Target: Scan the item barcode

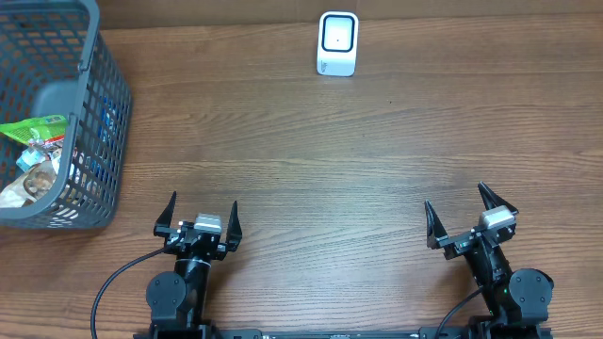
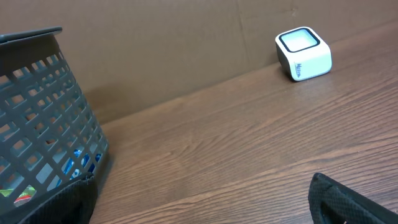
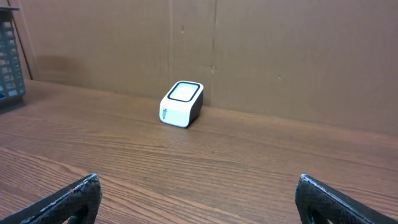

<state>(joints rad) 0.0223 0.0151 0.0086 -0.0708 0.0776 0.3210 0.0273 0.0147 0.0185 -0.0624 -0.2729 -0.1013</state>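
Packaged items lie in a grey mesh basket [image 1: 105, 122] at the table's left edge, a green packet [image 1: 34, 126] on top and paler wrappers [image 1: 36, 177] under it; no barcode shows. The white scanner [image 1: 337, 42] with a dark-framed window stands at the far middle of the table, and appears as the scanner [image 2: 303, 54] at upper right in the left wrist view and the scanner [image 3: 182, 104] against the cardboard wall in the right wrist view. My left gripper [image 1: 203, 201] and right gripper [image 1: 454, 195] hang above the table near the front edge, both open and empty, far from basket and scanner.
A brown cardboard wall [image 3: 280, 56] runs behind the scanner. The basket [image 2: 43, 112] fills the left of the left wrist view, close beside my left gripper [image 2: 199, 182]. Bare wood lies between the fingers of my right gripper [image 3: 198, 178].
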